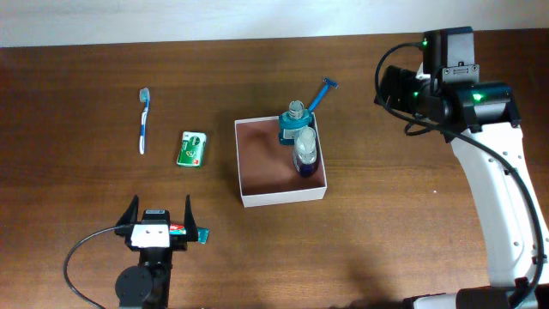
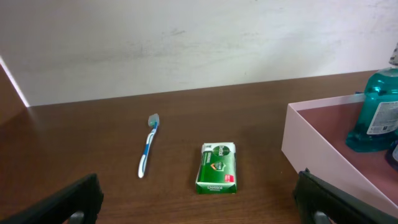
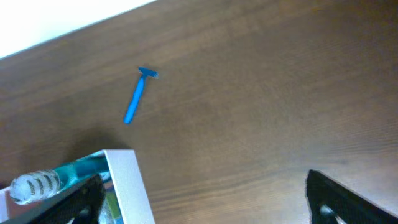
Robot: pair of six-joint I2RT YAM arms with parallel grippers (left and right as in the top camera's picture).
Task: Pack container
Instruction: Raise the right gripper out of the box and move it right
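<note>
Currently the container [image 1: 283, 198] is set at mid-table, with a teal bottle [image 1: 294, 126] and a second bottle [image 1: 306, 154] inside. The razor [image 1: 323, 93], toothbrush [image 1: 143, 120] and green packet [image 1: 192, 148] are found outside it. The left gripper [image 1: 160, 210] and right gripper [image 3: 205, 183] are spread wide, empty. The flat razor could be missed against the tabletop, or the container nudged and the teal bottle toppled.

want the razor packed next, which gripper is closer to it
Right. The right gripper is just to the razor's right. The left gripper is far off at the near left, beyond the container.
</note>
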